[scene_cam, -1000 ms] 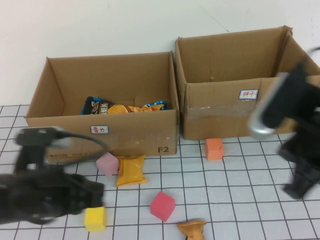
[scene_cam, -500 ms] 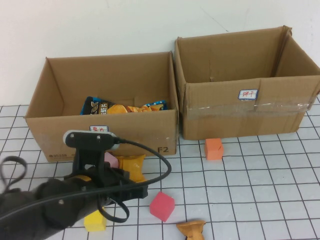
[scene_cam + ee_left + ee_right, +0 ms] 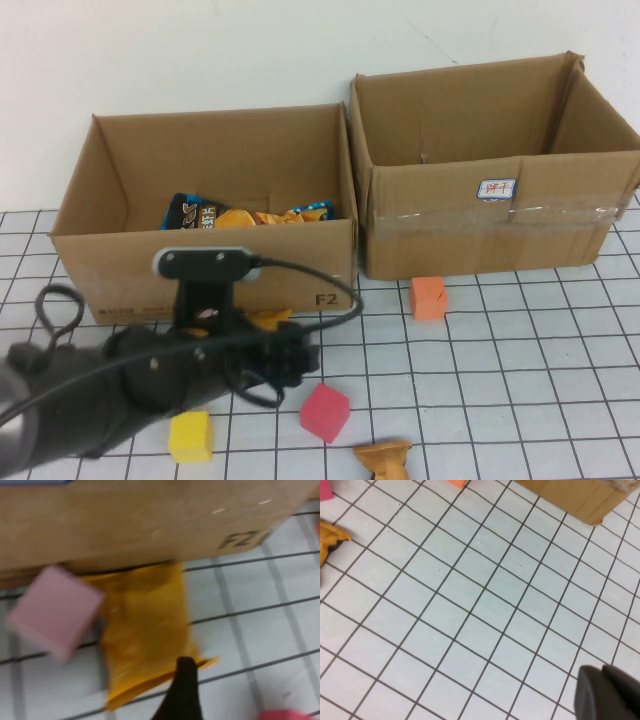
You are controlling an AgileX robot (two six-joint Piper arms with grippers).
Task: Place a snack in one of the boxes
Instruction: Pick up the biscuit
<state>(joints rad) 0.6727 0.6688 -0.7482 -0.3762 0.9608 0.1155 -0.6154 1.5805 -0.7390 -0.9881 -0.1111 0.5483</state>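
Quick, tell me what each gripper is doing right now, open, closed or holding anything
Left gripper: over the yellow snack packet in front of the left box; open or shut cannot be told.
Right gripper: over bare grid table; closed, holding nothing.

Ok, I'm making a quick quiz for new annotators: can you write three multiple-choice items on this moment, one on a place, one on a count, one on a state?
1. Where does the orange snack packet lie?
A. inside the right box
B. on the grid table against the front of the left box
C. on the yellow cube

2. How many cardboard boxes stand on the table?
A. one
B. two
C. three

3. What state is the right box in?
A. taped shut
B. tipped on its side
C. upright with its top open

Key: 1 B, the left wrist view shows it flat at the box's base, beside the pink cube, with the left gripper over it. 2 B, the high view shows two. 3 C, its inner walls show. The right gripper hangs over bare table.
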